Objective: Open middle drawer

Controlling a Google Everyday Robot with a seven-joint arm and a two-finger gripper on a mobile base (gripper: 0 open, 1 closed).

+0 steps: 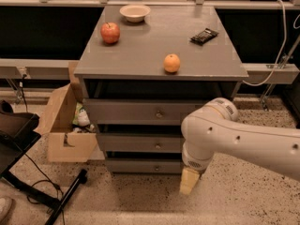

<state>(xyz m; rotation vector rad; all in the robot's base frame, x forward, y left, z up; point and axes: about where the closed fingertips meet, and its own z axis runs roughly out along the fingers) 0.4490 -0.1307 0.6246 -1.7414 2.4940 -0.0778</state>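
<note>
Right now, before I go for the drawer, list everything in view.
Cabinet: one, grey, centre.
Top drawer: one, grey, under the cabinet top.
Middle drawer: one, grey, between the other two.
Bottom drawer: one, grey, lowest.
Apple: one, red, cabinet top, rear left.
Orange: one, orange, cabinet top, near front edge.
Bowl: one, pale, cabinet top, rear.
Snack bar: one, dark, cabinet top, rear right.
Cardboard box: one, brown, floor left of cabinet.
Arm: one, white, lower right.
Gripper: one, beige, low, by the bottom drawer's right end.

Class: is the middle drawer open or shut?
Shut: the middle drawer front is not pulled out; the tool hangs lower right, off its knob.
</note>
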